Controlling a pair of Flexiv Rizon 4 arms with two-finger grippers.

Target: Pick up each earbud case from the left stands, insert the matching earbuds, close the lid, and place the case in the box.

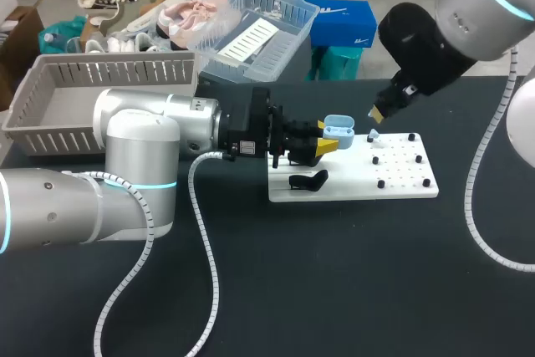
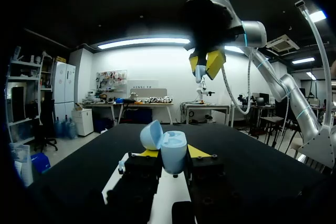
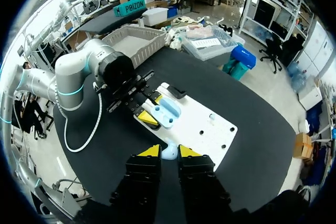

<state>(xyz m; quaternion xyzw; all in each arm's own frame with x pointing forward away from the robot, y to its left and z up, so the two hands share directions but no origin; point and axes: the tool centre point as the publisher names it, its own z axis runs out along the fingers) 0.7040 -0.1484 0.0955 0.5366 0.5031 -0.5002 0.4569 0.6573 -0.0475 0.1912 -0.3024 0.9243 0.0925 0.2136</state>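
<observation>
Left gripper (image 1: 328,145): clamped on case (image 1: 338,129), one finger each side.
Case: over left half of board (image 1: 401,181); long axis upright, mouth up, lid swung open; contents unclear.
Right gripper (image 3: 164,152): tips pinching earbud (image 3: 169,154), above board.
Basket (image 1: 50,89): left of board.

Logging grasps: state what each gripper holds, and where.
Left gripper: the open earbud case, clamped by its body's two sides. Right gripper: an earbud, pinched by its upper part.

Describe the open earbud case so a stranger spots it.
On the black table lies a white rectangular board. At its far edge, the left gripper clamps a pale blue rounded case, lid flipped open; its neighbours are black pegs and a black stand.
</observation>
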